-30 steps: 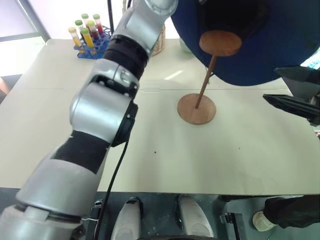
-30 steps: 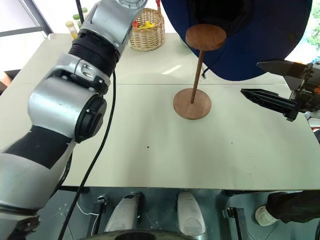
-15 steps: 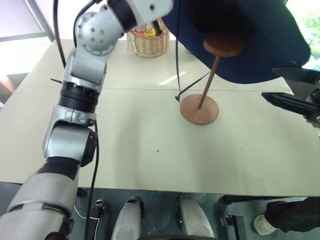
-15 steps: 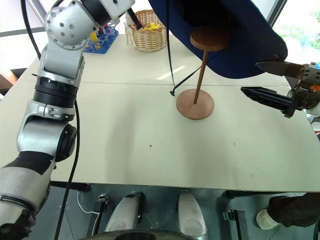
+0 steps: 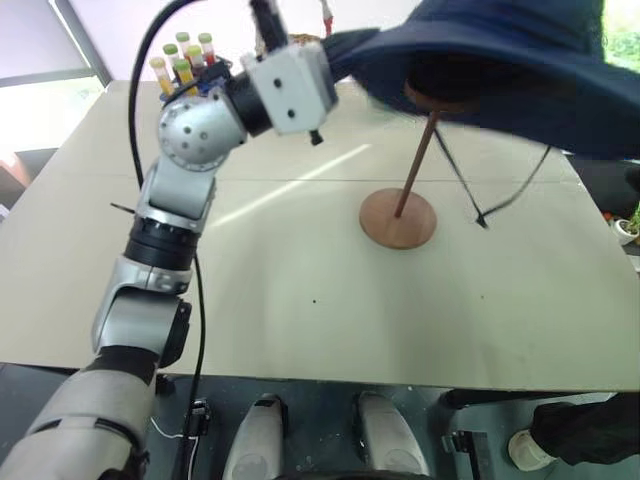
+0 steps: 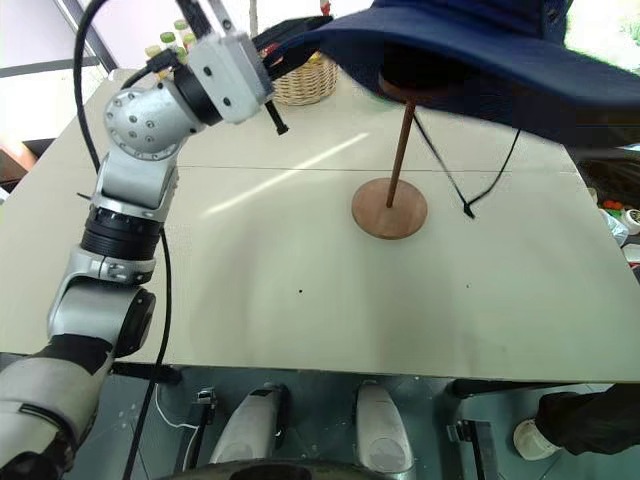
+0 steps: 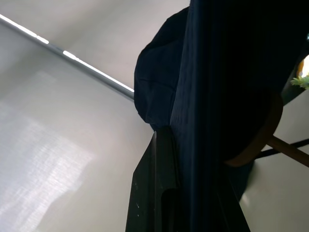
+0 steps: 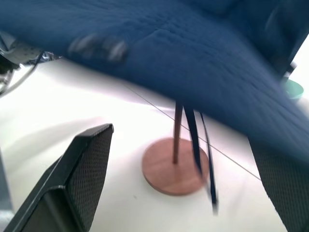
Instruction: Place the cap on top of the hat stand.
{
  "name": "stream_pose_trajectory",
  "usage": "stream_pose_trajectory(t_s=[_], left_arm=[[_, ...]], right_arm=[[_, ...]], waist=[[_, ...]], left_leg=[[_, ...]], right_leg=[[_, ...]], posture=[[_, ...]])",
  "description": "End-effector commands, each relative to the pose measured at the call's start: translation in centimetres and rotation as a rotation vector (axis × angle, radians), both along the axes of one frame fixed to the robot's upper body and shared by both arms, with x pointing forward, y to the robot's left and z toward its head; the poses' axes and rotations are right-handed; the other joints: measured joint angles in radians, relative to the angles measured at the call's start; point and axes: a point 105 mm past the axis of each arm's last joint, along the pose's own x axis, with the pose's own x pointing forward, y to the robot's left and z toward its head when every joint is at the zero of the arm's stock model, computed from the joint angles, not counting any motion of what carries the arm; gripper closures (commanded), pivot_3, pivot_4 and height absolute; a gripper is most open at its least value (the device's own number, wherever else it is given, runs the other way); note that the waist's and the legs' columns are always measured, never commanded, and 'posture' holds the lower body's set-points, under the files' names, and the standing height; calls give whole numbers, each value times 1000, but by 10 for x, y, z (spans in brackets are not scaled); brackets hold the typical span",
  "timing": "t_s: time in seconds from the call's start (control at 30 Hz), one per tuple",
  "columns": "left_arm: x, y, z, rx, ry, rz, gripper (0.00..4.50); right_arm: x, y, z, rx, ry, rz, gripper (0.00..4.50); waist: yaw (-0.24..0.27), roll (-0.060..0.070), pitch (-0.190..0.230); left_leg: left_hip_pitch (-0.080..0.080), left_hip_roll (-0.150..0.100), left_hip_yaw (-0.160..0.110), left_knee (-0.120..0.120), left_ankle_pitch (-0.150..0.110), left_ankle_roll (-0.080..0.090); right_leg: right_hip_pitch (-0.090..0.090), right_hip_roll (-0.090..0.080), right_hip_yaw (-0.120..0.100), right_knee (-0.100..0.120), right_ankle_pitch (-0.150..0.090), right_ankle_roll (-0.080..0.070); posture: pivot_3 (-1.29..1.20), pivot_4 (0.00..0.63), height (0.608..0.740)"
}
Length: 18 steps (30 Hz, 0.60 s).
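the table (image 5: 300, 330) is a pale, flat surface, bare along its near edge. further in, the hat stand (image 5: 398, 218) stands upright on it: a round brown base disc flat on the tabletop, a thin rod rising from the disc centre, and a round top disc at the rod's upper end. the cap (image 5: 500, 60), a navy blue sun hat with a wide floppy brim, sits over the top disc, so that the disc is partly inside the crown opening and the brim spreads out around it and droops toward the robot's right. the chin cord (image 6: 480, 185) hangs from the cap in a loop on the right side of the rod, with its lowest point near the tabletop, beside the base disc. the left gripper (image 5: 335, 45) reaches in from the robot's left at brim height, and its two black fingers are clamped tight on the left edge of the brim; the left wrist view shows the fabric pinched between the fingers (image 7: 161, 193). the right gripper (image 8: 183, 193) sits high and well apart from the stand, its fingers (image 8: 77, 179) spread wide with nothing between them, and the stand base lies beyond the gap. at the far edge of the table stand a wicker basket (image 6: 300, 80) and a rack of test tubes (image 5: 185, 70) with coloured caps.
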Motion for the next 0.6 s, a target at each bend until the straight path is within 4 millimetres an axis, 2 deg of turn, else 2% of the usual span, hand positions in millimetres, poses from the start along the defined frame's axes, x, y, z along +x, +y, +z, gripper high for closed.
stream_pose_trajectory(t_s=[0.03, 0.17, 0.4, 0.53, 0.6], left_arm=[[-7, 10, 6, -22, -30, 3, 4474], [-6, 16, -7, -1, 1, 1, 4474], [-7, 31, -44, 140, 7, 0, 4474], [-16, 35, -66, 228, -16, -33, 4474], [-19, 39, -83, 290, -26, -46, 4474]], right_arm=[[-10, -3, -3, -49, -21, -55, 0], [-16, -17, -10, -26, -14, -129, 0], [-38, -31, 15, 70, -70, -170, 0], [-34, -38, 14, 68, -68, -213, 0], [-30, -37, 11, 54, -57, -216, 0]], waist=[[0, 0, 0], [1, 0, 0], [-2, 0, 0], [0, 0, 0], [-1, 1, -1]], left_leg=[[0, 0, 0, 0, 0, 0], [0, 0, 0, 3, 0, 0], [0, 0, 0, 2, 0, 0], [1, 0, 0, 2, 0, 0], [1, 0, 1, 2, 0, 0]], right_leg=[[1, 0, 0, 0, 0, 0], [1, 0, 0, 0, 0, 0], [1, 0, 0, 0, 0, 0], [2, 0, 0, -1, 0, 0], [2, 0, 0, -1, 0, 0]], posture=[[0, 150, 740], [0, 150, 740], [0, 150, 740], [0, 150, 740], [0, 150, 740]])
